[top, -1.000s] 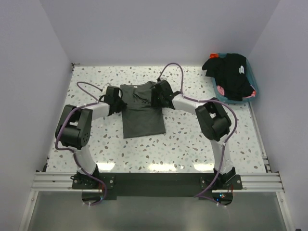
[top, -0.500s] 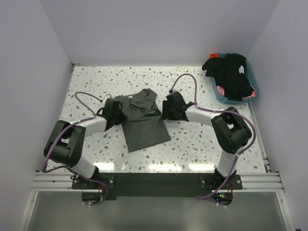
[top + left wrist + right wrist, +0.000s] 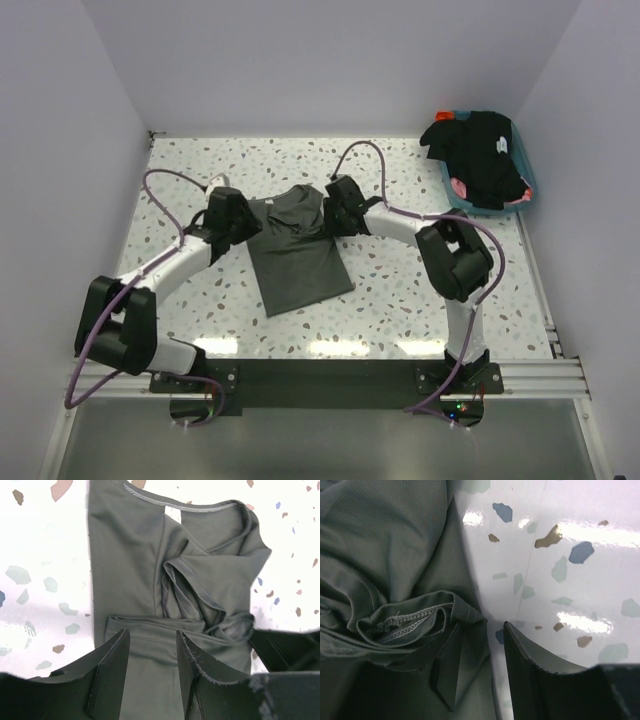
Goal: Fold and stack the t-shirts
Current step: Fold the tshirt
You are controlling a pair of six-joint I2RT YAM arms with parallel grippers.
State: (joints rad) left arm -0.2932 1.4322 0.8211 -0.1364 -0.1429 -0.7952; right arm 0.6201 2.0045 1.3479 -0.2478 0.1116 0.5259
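Note:
A dark olive-grey t-shirt (image 3: 297, 255) lies on the speckled table, its lower part flat and its top rumpled into folds (image 3: 200, 590). My left gripper (image 3: 238, 214) is at the shirt's upper left; its jaws (image 3: 152, 636) are open over the flat cloth and hold nothing. My right gripper (image 3: 335, 208) is at the shirt's upper right. Its jaws (image 3: 475, 655) stand apart with the shirt's edge (image 3: 465, 617) lying between them and the left finger over the cloth. Black t-shirts (image 3: 485, 155), one with a small white mark, are heaped in the tub.
The teal tub (image 3: 528, 190) stands at the back right corner against the wall. White walls close in the table on the left, back and right. Purple cables loop above both arms.
The shirt's top has been bunched and the shirt skewed, its lower end swung right. My left gripper has opened and let go of the cloth. The right gripper has shifted a little toward the front, still at the shirt's edge.

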